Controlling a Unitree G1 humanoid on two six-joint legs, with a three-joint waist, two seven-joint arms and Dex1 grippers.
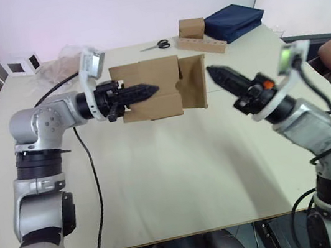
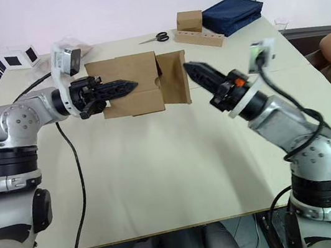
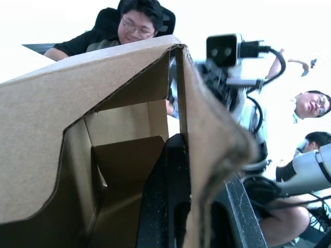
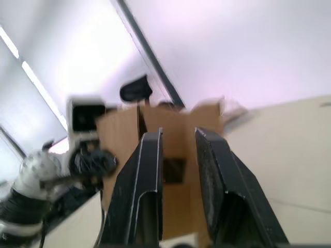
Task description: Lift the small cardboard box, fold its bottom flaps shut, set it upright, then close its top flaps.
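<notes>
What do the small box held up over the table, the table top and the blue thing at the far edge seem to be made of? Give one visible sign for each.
Small cardboard box: brown corrugated cardboard, matt; the left wrist view shows a wavy cut edge.
Table top: pale, smooth, matt board, probably laminate or wood.
Blue thing: likely fabric, dark navy, softly rumpled at its edges.

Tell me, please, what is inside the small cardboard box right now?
Through the small cardboard box's open end, one finger of the left gripper lies along the inside of its wall, with folded flaps further in. Whatever sits behind those flaps is covered.
</notes>
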